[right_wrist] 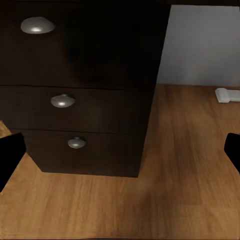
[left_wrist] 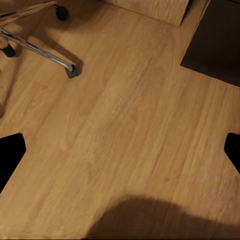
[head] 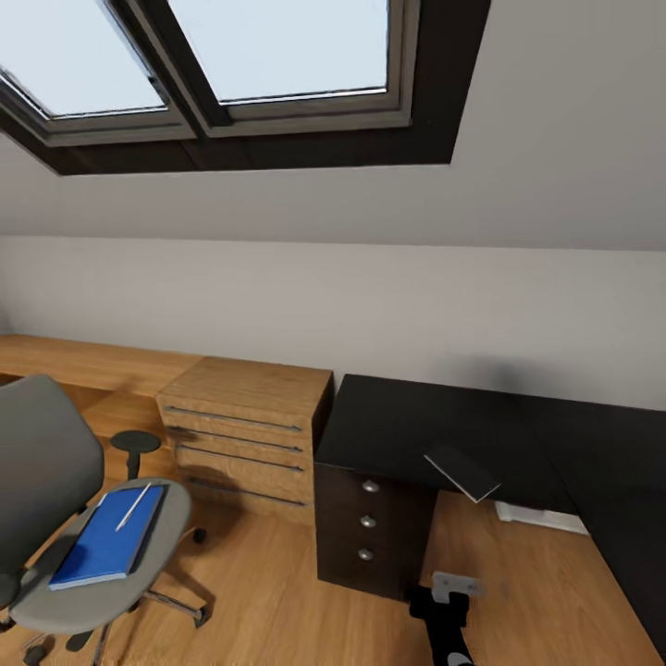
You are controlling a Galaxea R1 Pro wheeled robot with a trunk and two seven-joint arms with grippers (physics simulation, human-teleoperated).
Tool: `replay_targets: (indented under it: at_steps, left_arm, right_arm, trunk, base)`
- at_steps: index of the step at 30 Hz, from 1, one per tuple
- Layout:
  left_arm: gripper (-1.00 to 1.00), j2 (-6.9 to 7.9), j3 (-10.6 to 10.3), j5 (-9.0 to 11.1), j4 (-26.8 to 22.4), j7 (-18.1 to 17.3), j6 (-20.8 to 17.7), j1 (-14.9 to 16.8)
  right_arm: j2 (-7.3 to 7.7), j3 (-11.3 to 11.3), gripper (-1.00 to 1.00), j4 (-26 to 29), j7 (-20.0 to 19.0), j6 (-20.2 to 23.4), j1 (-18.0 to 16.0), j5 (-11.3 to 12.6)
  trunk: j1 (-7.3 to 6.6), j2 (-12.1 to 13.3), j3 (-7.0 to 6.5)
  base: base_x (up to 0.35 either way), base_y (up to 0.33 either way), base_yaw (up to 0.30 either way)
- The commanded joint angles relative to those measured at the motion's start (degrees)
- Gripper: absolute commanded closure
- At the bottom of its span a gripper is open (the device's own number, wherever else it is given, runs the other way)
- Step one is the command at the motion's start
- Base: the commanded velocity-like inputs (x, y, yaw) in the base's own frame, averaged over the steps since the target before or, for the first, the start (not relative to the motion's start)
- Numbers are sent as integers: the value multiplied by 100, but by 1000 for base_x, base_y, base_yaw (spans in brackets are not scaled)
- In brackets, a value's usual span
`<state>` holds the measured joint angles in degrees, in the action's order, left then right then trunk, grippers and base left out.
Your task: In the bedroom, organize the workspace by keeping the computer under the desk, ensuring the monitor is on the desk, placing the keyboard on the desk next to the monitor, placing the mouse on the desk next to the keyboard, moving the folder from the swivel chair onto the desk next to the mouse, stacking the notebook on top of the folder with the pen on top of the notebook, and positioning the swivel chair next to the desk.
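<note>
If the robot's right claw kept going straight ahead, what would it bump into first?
Probably the dark drawer unit under the desk. The right claw points at its lower drawers, just above the wooden floor. Depth is hard to judge.

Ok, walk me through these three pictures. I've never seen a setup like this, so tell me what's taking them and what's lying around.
This is a simulated wheeled robot with two arms. The big picture comes from a camera on its head, looking into an attic bedroom. The two smaller ones come from cameras at each wrist, looking along the gripper fingers.

In the head view, the swivel chair carries the blue folder with the pen on top. To the right is the black desk, where a thin dark pad, probably the notebook, overhangs the edge.

The left wrist view looks down at the wood floor. The right wrist view faces the desk's drawer unit. Both grippers look open and hold nothing.
</note>
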<state>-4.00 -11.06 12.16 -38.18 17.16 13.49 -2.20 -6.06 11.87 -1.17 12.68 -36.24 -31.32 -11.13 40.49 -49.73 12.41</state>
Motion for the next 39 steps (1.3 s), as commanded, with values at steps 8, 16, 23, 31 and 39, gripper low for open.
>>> replay_targets:
  at_steps: [8, 16, 23, 31, 39]
  left_arm:
    - [-100, 17, -14, 53, 196, 58, 35, 1]
    - [-100, 134, -8, 53, 1115, 53, 619, 1]
    - [-100, 140, -10, 63, 1338, 28, 650, 1]
    - [-100, 113, -53, 45, 1374, 14, 682, 9]
    - [-100, 126, -46, 39, 1374, 15, 706, 8]
  right_arm:
    - [-80, 35, -100, -10, 48, -80, 25, -58]
    - [-188, 35, -100, -6, 58, -524, 252, -50]
    - [-185, 36, -100, -6, 65, -579, 267, -47]
    - [-197, 35, -100, -6, 88, -706, 271, -61]
    - [-171, 35, -100, 1, 84, -725, 275, -77]
  trunk:
    - [1, -6, 15]
    - [-65, 114, -39]
    - [-218, 395, -164]
    - [-218, 395, -163]
    - [-218, 395, -162]
  base:
    - [-2, 2, 273]
    - [0, 0, 284]
    - [0, 0, 286]
    - [0, 0, 261]
    - [0, 0, 41]
